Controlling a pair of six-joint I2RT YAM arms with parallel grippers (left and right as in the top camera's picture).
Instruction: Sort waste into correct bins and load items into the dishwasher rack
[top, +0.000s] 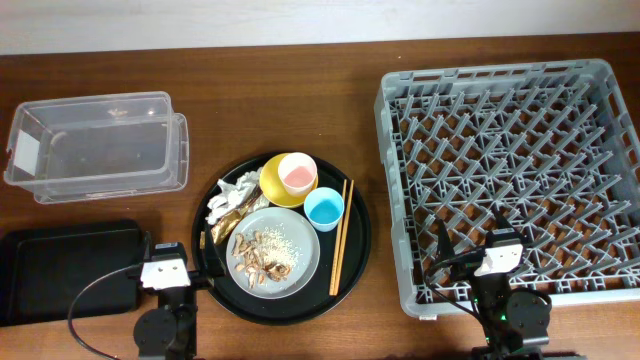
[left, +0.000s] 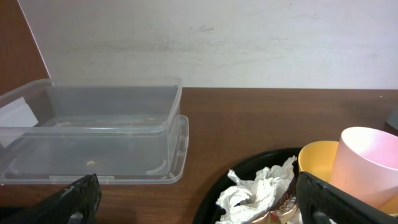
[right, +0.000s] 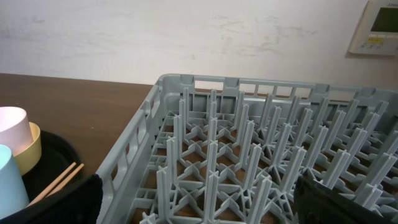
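Observation:
On the round black serving tray (top: 355, 235) lie a grey plate (top: 300, 232) with rice and brown scraps, a yellow dish (top: 272, 182) holding a pink cup (top: 297, 173), a blue cup (top: 324, 208), chopsticks (top: 341, 237), crumpled white paper (top: 224, 199) and gold foil (top: 222, 228). The grey dishwasher rack (top: 510, 170) stands at the right. My left gripper (top: 165, 262) is open and empty at the tray's left edge; the left wrist view (left: 199, 208) shows the paper (left: 261, 190) ahead. My right gripper (top: 497, 255) is open and empty over the rack's near edge (right: 199, 208).
The clear plastic tub (top: 95, 145) stands at the back left, and shows in the left wrist view (left: 93, 130). The shallow black tray (top: 65, 270) lies at the front left, beside my left arm. A wall runs behind the table.

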